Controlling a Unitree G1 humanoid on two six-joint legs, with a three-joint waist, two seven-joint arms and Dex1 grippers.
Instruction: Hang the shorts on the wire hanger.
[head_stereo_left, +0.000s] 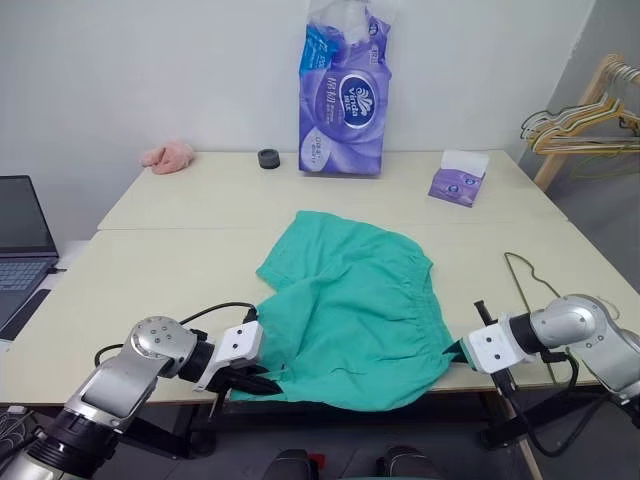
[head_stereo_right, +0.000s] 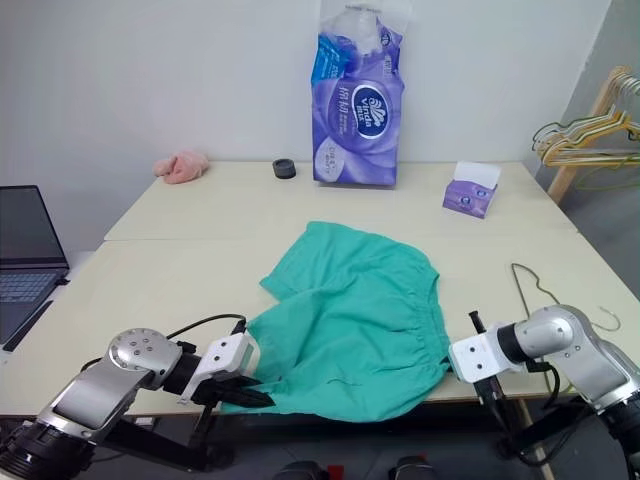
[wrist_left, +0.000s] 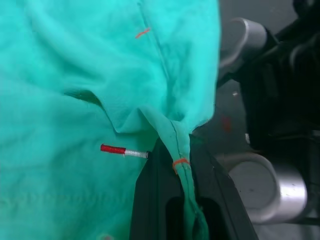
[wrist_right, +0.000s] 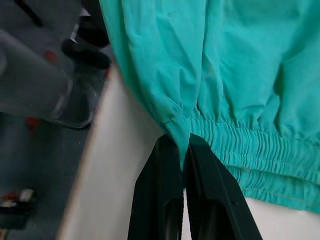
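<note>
Along the worktop's (head_stereo_left: 150, 270) near edge, both grippers, left (head_stereo_left: 262, 381) and right (head_stereo_left: 458, 352), pinch the shorts (head_stereo_left: 355, 305) at opposite corners, probably to spread them for the wire hanger (head_stereo_left: 530, 285) lying toward the right edge.

Laptop (head_stereo_left: 22, 250) cut off by frame's left edge; wire hanger (head_stereo_left: 527, 275) lower part hidden behind right arm, lower right; hanger rack (head_stereo_left: 590, 115) cropped at upper right edge; tissue pack (head_stereo_left: 345, 90) print too small to read.
</note>
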